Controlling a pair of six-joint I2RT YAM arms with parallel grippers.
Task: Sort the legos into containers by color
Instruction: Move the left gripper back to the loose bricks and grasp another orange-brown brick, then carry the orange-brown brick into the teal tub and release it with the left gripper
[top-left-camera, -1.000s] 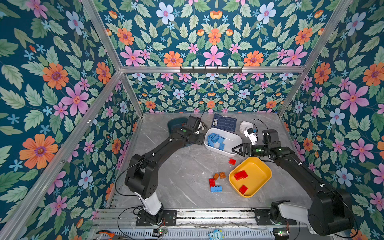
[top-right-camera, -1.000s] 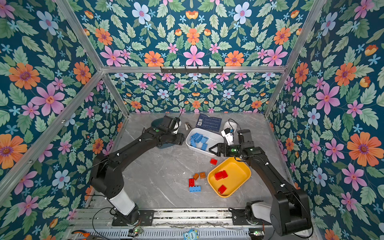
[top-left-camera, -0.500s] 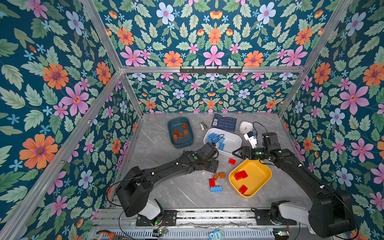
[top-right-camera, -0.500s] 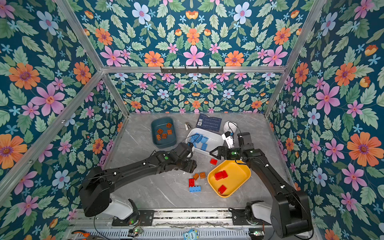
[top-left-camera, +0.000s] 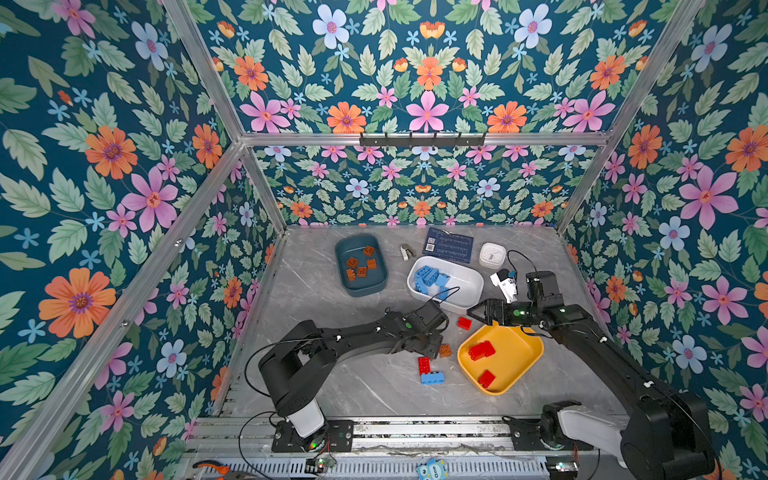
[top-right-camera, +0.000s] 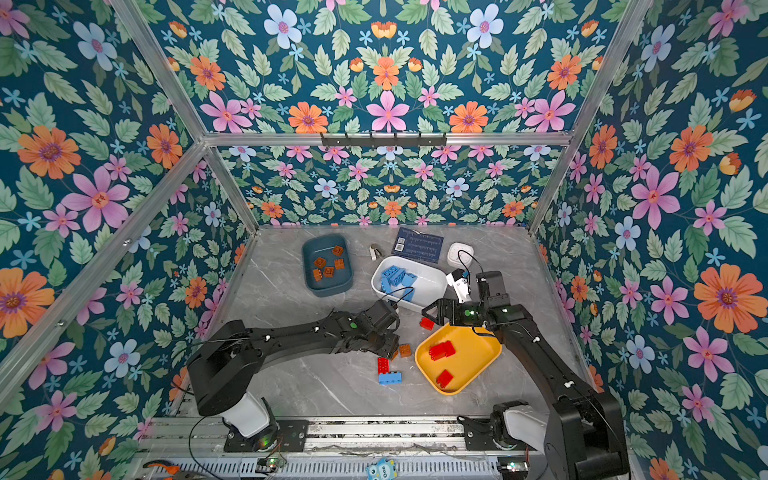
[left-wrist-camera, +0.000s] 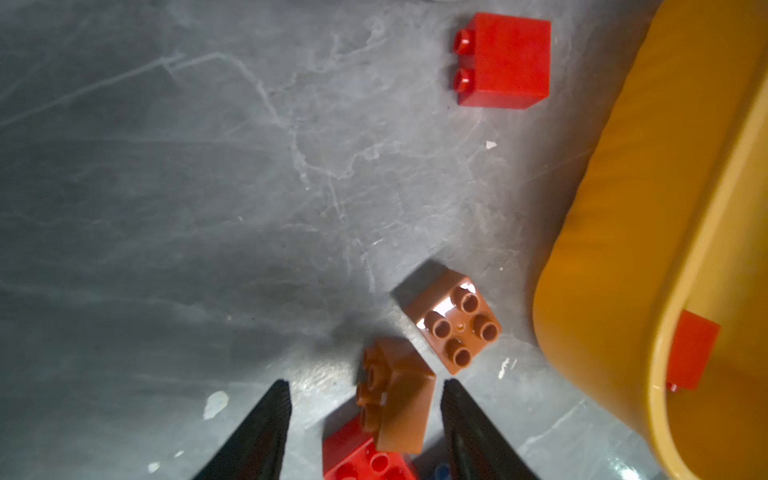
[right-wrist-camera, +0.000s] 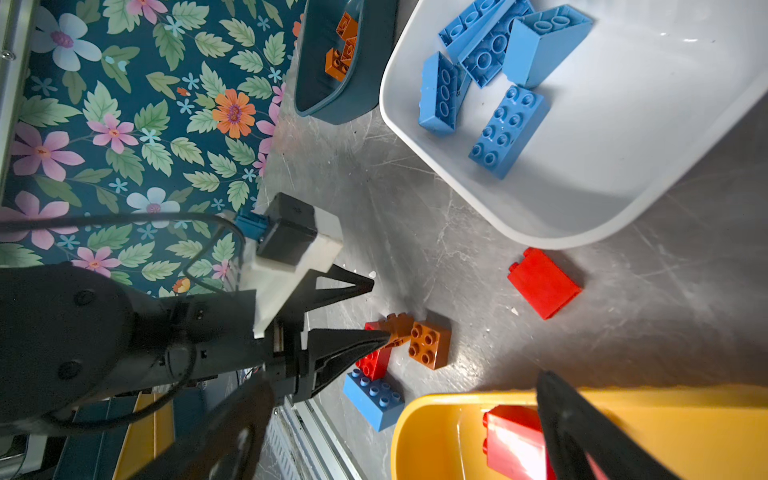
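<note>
My left gripper (left-wrist-camera: 365, 395) is open, its jaws on either side of an orange-brown lego (left-wrist-camera: 399, 399) that lies tipped on its side against a red lego (left-wrist-camera: 361, 457); a gap shows at one jaw. Another orange-brown lego (top-left-camera: 445, 350) sits upright beside it, and a blue lego (top-left-camera: 432, 378) lies in front. My right gripper (top-left-camera: 473, 314) hangs wide open and empty next to a loose red lego (top-left-camera: 464, 323), above the yellow tub (top-left-camera: 519, 357). The teal tub (top-left-camera: 345, 282) holds several orange-brown legos and the white tub (top-left-camera: 465, 278) several blue ones.
Three red legos (top-left-camera: 481, 350) lie in the yellow tub. At the back stand a white clock (top-left-camera: 492, 254), a dark blue card (top-left-camera: 448, 245) and a small metal clip (top-left-camera: 408, 251). Flowered walls close in both sides and the back.
My left arm has swung from the teal tub at the back down to the loose legos in front, and its jaws have narrowed. My right gripper has shifted slightly forward.
</note>
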